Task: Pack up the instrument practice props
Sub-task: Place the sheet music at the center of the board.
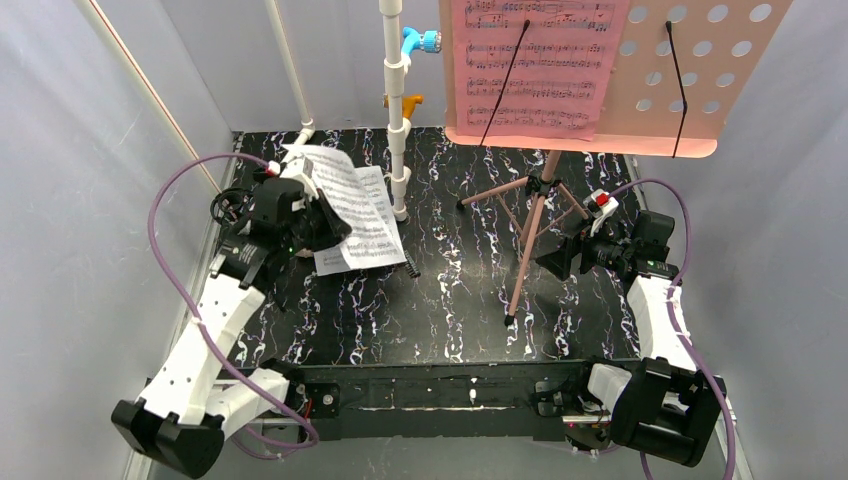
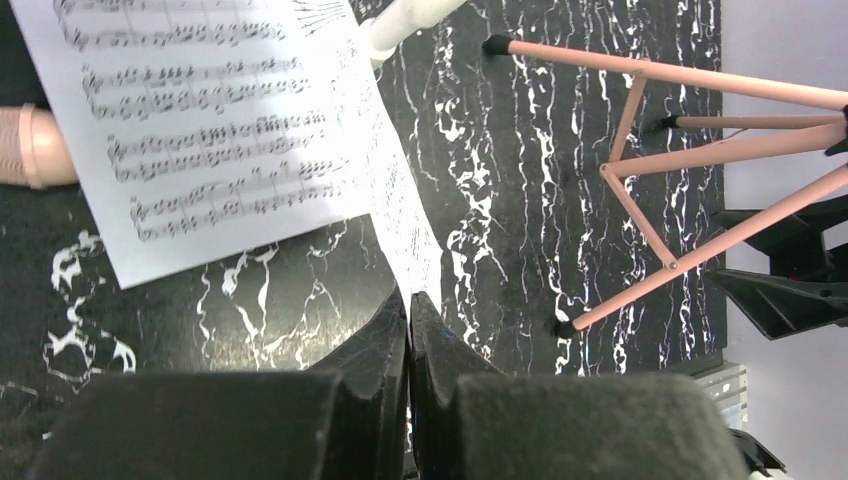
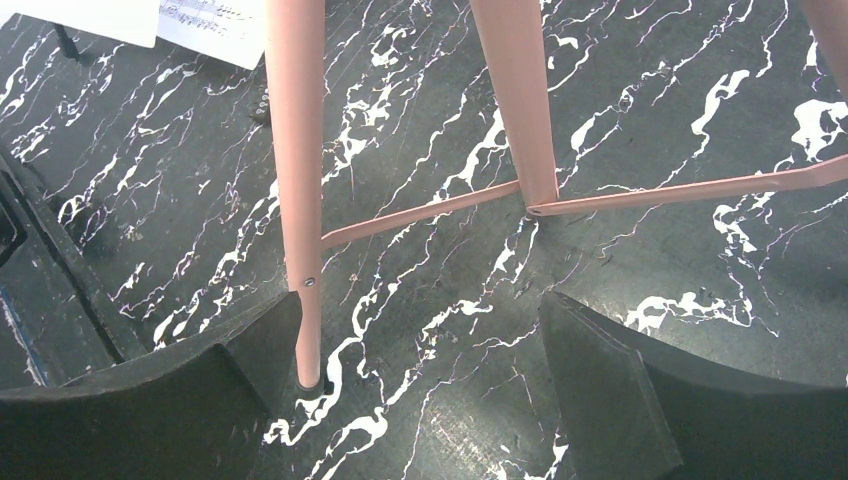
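Black fingers of the right gripper (image 3: 418,305), nearest the lens in the right wrist view: spread wide, holding nothing, tips well above the black marbled table (image 3: 700,250). Beyond their tips: one leg (image 3: 293,150) of the pink tripod music stand (image 1: 535,215), its foot (image 3: 312,378) on the table, seen just beside the inner face of the finger at the left of that view and well apart from the other finger. Leg's long axis: steeply slanted, from the hub on the mast (image 3: 515,100) down to the foot, crossing ahead of the jaw gap rather than lying along it. Two thin braces (image 3: 430,210): beyond the fingertips, joining leg to mast. Desk (image 1: 700,90) of the stand: hole-punched, high on the mast toward the far right of the workspace, with a pink sheet-music page (image 1: 530,60) behind two black retaining wires. Left gripper (image 2: 410,300): clenched, with a white sheet-music page (image 2: 405,215) pinched by its edge between the tips, at the far left of the table. Second white page (image 2: 200,130): beside it, with the end of a beige-pink tube (image 2: 30,145) showing from under it. Judgement: the stand falls to the right arm, which is on its side with a leg ahead of the open jaws; the left arm is occupied and well apart from it. Closing would probably want a reach forward and a slight sideways shift to centre the leg.
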`<state>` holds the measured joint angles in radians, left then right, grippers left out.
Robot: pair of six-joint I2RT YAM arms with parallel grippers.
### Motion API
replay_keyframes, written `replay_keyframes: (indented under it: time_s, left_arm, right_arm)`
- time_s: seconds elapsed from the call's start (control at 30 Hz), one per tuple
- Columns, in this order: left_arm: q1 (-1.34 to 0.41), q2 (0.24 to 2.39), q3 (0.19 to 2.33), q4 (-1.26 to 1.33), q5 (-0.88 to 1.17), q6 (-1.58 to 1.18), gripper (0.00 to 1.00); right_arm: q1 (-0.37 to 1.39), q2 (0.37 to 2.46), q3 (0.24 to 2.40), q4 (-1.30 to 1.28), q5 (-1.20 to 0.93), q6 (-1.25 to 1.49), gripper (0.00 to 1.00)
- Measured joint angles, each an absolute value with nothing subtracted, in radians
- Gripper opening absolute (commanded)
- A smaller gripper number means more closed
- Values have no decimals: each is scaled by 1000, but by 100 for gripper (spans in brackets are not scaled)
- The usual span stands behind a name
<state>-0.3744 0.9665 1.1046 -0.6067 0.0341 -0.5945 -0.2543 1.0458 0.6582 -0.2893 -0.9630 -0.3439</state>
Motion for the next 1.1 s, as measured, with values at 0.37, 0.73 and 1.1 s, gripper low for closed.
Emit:
replay_keyframes:
  time_s: [0.37, 0.73, 1.1]
  left_arm:
    - [-190, 1189, 1158, -525, 171, -553, 0]
    - [-150, 1319, 1145, -503, 156, -505, 0]
    - [-146, 1324, 1121, -506, 110, -462, 7]
  right_arm:
    - [-254, 1040, 658, -290, -961, -345, 98]
    - [-254, 1040, 658, -290, -956, -348, 98]
    - [-254, 1040, 658, -290, -952, -348, 98]
